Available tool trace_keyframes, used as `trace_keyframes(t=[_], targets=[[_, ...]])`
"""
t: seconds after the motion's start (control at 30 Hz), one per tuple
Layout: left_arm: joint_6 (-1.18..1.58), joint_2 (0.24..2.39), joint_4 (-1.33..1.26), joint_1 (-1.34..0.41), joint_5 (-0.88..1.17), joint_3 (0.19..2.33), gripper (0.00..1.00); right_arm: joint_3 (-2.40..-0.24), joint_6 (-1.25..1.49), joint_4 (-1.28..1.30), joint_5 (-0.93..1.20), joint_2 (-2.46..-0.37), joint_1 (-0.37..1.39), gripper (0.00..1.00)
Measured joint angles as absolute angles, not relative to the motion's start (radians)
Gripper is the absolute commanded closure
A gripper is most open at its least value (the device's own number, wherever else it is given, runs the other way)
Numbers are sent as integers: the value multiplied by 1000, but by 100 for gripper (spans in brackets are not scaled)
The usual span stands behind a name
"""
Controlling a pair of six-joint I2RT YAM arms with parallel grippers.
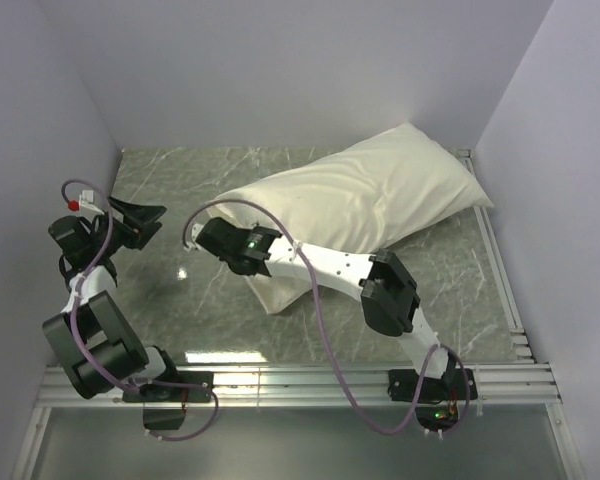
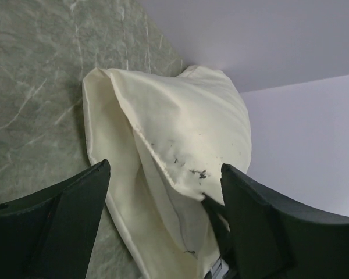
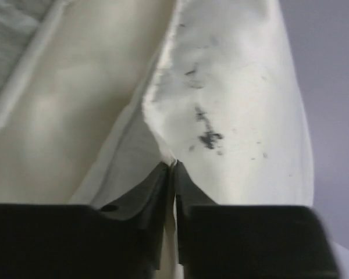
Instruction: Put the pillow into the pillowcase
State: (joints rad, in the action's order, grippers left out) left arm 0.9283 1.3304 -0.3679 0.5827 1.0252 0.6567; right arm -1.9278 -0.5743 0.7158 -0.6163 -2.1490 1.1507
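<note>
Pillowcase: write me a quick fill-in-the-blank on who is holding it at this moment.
The right pincer is ___ on the pillowcase edge.
The left pincer is ___, touching nothing.
The pillowcase lies on the marble-pattern ___.
Missing words: shut; open; table.

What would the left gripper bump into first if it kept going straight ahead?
Probably the pillowcase, at the lifted flap that the right gripper pinches. It sits straight ahead of the open left gripper, though how far is hard to tell.
</note>
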Motion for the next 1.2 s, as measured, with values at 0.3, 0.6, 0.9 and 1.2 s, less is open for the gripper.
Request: trace_keyframes(t=[0.3, 0.6, 0.9, 1.2], targets=[[849, 1299, -299, 580, 1042, 551, 23, -2051, -558, 738, -609, -2140, 1077, 35], [825, 1314, -273, 579, 1042, 529, 18, -2127, -466, 833, -513, -2198, 1116, 4], [836, 1309, -270, 580, 1042, 501, 17, -2018, -521, 743, -648, -2336, 1110, 14], [846, 1306, -283, 581, 1042, 471, 20, -2001, -584, 647, -717, -2347, 1039, 100]])
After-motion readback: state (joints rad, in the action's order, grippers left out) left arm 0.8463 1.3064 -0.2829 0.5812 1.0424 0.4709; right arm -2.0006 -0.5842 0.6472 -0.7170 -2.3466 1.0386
